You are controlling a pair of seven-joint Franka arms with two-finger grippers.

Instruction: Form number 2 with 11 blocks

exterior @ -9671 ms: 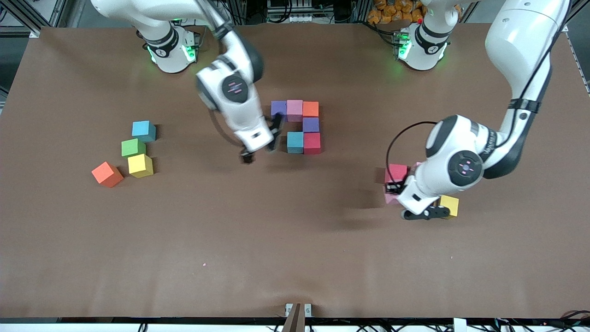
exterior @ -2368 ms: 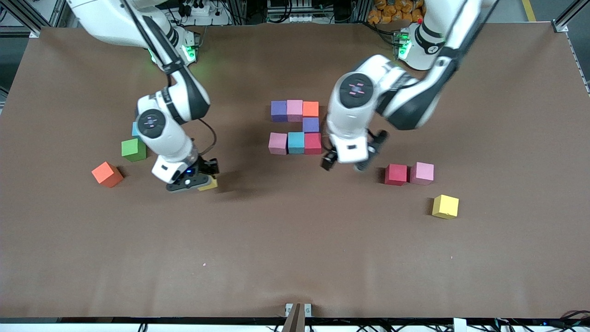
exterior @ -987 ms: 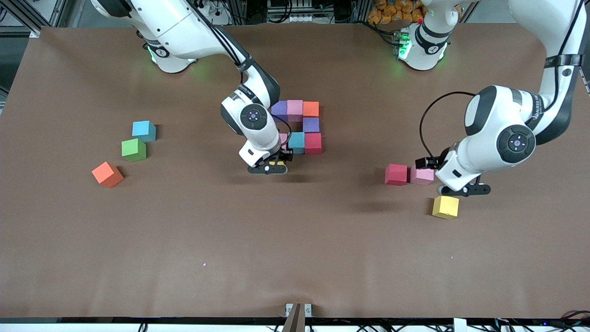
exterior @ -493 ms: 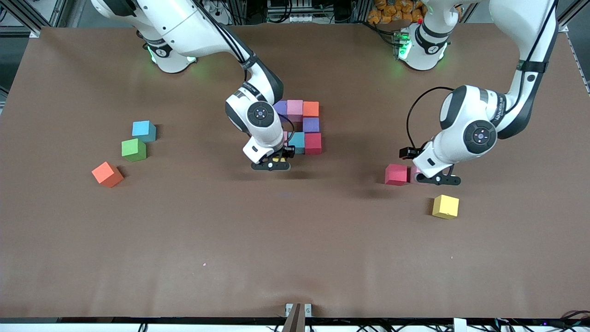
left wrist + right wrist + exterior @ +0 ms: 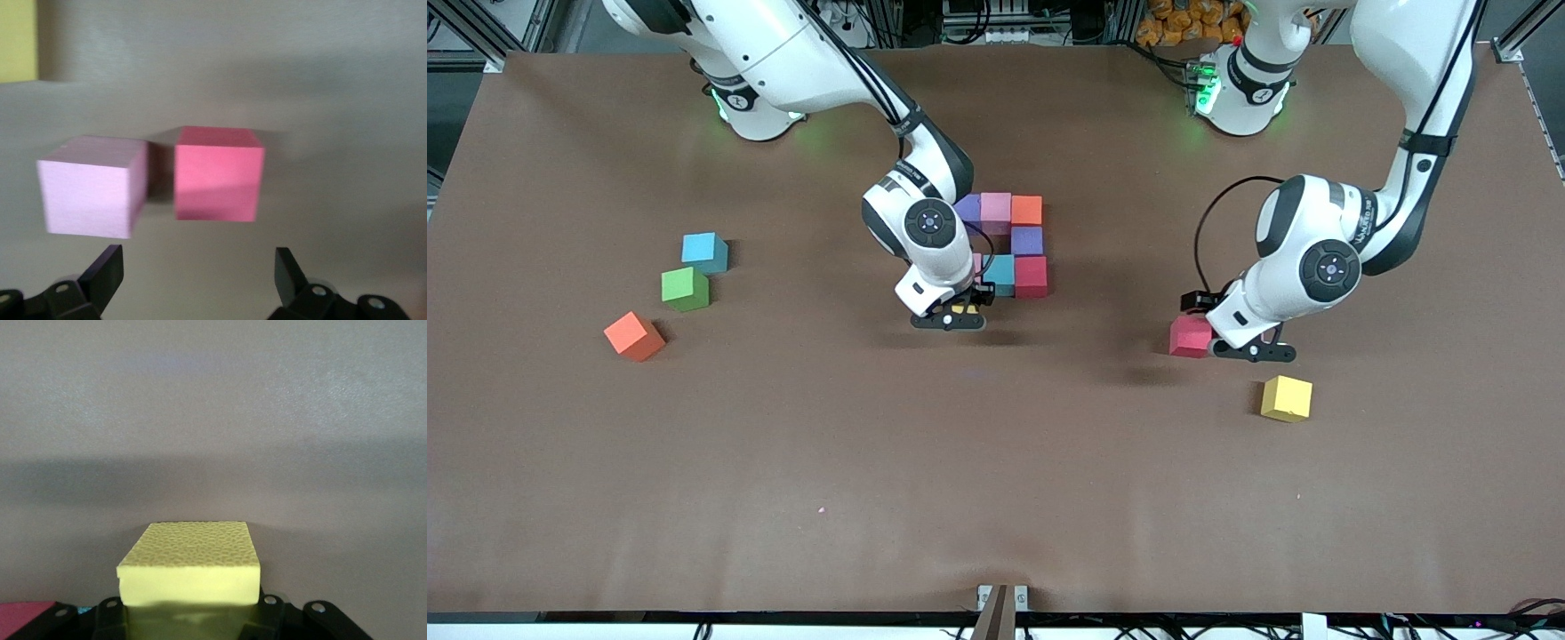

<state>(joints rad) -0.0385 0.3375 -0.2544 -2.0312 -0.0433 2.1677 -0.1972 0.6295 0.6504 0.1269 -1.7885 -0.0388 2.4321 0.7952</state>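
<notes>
The partial 2 [image 5: 1009, 240] blocks mid-table. At its 7 o'clock the right gripper [image 5: 949, 320], clamping a held yellow cube [image 5: 190, 570], crowds the 2's near corner. The table [image 5: 996, 480] at 6 o'clock lies bare.

The left gripper [image 5: 1249, 348], spread wide, hangs over the red cube [image 5: 1190, 338]. The pink cube [image 5: 90, 187] just beside it leaves a narrow slot. A loose yellow cube [image 5: 1286, 398] sits at 5 o'clock, apart.

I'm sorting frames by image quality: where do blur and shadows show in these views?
Front view: sharp, evenly lit, soft shadows under both arms on the table. Left wrist view: the pink cube and red cube look clear, with clean edges. Right wrist view: the held yellow cube is crisp, a broad shadow band across the table above it.
</notes>
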